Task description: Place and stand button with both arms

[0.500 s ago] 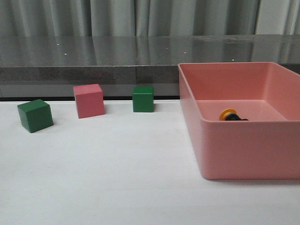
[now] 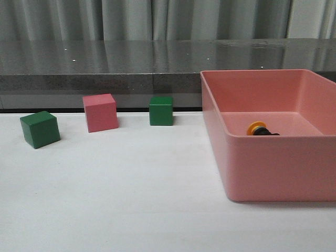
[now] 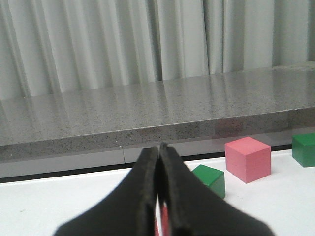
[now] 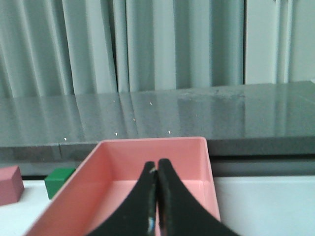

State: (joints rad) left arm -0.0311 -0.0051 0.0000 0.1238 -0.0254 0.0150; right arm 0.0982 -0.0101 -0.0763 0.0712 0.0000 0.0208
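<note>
The button [image 2: 259, 129] lies on its side on the floor of the pink bin [image 2: 273, 168] at the right of the front view, its yellow cap turned left and its black body pointing right. No arm shows in the front view. In the left wrist view my left gripper [image 3: 159, 150] is shut with nothing between its fingers, and it hangs over the white table near a green cube [image 3: 210, 180]. In the right wrist view my right gripper [image 4: 157, 166] is shut and empty, in front of the pink bin [image 4: 128, 162]; there the button is hidden.
On the white table left of the bin stand a green cube [image 2: 40, 129], a pink cube [image 2: 100, 112] and a second green cube [image 2: 160, 110]. A dark stone ledge [image 2: 105, 65] and grey curtains run along the back.
</note>
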